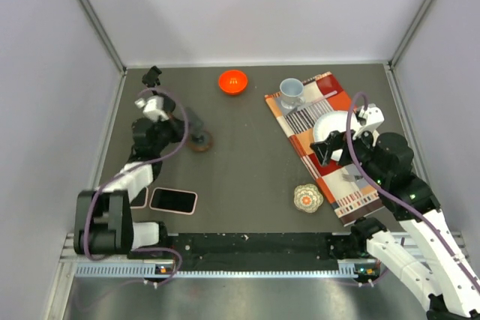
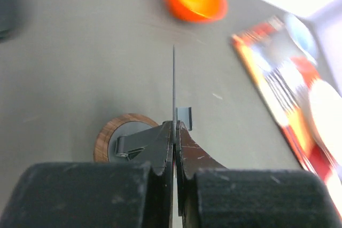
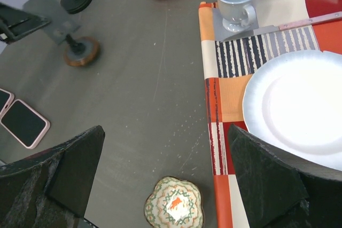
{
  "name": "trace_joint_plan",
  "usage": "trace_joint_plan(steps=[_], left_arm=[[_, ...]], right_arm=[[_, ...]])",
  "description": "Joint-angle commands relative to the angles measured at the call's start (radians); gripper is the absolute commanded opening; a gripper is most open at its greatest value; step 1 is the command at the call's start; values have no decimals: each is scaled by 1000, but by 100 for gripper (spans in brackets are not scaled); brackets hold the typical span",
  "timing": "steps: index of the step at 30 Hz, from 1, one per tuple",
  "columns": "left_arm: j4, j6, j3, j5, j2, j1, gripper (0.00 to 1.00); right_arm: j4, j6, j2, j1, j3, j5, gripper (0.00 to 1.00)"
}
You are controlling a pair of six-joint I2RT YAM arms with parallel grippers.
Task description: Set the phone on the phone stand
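At the left rear of the bench (image 1: 247, 162), the left tool (image 2: 175, 132) is pinched shut on the thin plate of the phone stand (image 2: 120, 132), whose round wooden foot is held up off the bench. The phone (image 1: 173, 200) lies flat well apart, by the near left edge. The right tool (image 3: 165, 158) gapes wide, empty, over the placemat (image 3: 224, 57) edge.

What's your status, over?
Left gripper shut on phone stand, at its plate. Right gripper open, empty. Phone flat on table, near left base. Nothing between phone and stand.

No readable text, labels, brands or numbers on anything in view.
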State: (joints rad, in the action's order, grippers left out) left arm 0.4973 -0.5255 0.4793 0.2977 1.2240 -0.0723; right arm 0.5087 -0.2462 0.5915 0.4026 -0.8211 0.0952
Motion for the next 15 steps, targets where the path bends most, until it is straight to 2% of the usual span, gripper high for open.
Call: trace_joint_plan(steps=[1,3,5,7,8,9,11,12,13,14,15], left_arm=[[242,110,192,583,167,152,0],[263,72,272,714,301,204,0],[248,71,379,838,368,242,0],[242,100,454,879,436,265,0],[169,128,488,930,477,288,0],[100,218,527,954,497,299,0],[-59,316,674,1006,582,322,0],[-232,417,733,1061,615,327,0],[-352,482,857,1084,649,330,0],[-452,551,918,1097,717,333,0],[-638,665,976,1110,750,335,0]], right_arm=[[-32,-4,-16,-8,13,-3,99],[-30,-7,-31,-7,14,-3,99],[-22,-4,-42,-7,14,-3,99],[-18,-1,-56,-7,13,-3,99],[-12,2,-59,-8,11,-3,99],[-10,5,-61,-7,11,-5,99],[-7,13,-67,-7,10,-8,99],[-6,13,-68,-7,7,-8,99],[-4,19,-70,-7,7,-9,99],[-2,19,-68,-7,5,-9,99],[1,19,-67,-7,4,-9,99]])
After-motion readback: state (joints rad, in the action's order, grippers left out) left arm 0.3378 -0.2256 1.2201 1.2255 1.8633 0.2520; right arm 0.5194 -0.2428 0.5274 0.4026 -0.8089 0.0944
